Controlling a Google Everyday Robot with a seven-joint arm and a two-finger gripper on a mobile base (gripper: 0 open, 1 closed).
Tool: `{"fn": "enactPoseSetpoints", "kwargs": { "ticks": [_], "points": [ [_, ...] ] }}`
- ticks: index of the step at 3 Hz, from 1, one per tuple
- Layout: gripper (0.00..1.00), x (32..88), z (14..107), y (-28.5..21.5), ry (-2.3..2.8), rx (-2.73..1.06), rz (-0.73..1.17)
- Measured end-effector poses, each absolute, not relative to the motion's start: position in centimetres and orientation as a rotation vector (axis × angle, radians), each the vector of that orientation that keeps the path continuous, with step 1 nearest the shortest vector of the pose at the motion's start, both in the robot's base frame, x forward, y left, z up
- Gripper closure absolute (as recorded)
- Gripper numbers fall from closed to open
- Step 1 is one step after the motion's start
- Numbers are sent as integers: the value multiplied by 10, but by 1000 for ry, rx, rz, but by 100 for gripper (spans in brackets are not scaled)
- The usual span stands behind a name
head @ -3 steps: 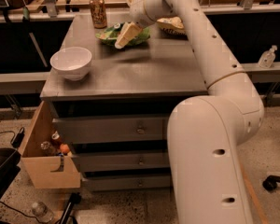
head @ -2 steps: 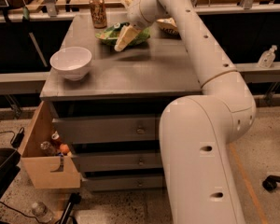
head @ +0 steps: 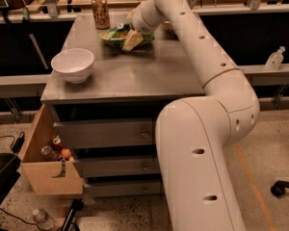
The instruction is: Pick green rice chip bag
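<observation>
The green rice chip bag [head: 114, 33] lies flat on the far part of the grey table top [head: 135, 76], just right of a brown can. My gripper [head: 132, 39] is at the end of the long white arm and rests low on the right half of the bag, covering that side of it. Only the bag's left part and its front edge show.
A brown drink can [head: 100, 12] stands at the back left, close to the bag. A white bowl [head: 72, 64] sits near the table's front left. A cardboard box [head: 43, 170] with small items stands open on the floor at the lower left. My arm's thick link [head: 197, 167] fills the front right.
The arm's lower links have swung left and closer to the camera. The gripper has stayed on the bag, dropping slightly. The bag has not moved.
</observation>
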State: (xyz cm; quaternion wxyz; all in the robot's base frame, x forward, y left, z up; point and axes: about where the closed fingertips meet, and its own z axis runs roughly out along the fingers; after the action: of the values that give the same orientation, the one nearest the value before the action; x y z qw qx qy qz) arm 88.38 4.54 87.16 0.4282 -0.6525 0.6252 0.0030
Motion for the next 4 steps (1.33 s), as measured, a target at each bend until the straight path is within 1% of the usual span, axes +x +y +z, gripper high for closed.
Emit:
{"fn": "enactPoseSetpoints", "kwargs": {
  "ticks": [1,2,3,4],
  "points": [
    [64,885,866,48,1568,-1635,9],
    [87,885,863,50,1570,-1639,12],
    [100,885,859,52,1570,-1643,17],
    [100,885,859,53,1570,-1643,17]
  ]
}}
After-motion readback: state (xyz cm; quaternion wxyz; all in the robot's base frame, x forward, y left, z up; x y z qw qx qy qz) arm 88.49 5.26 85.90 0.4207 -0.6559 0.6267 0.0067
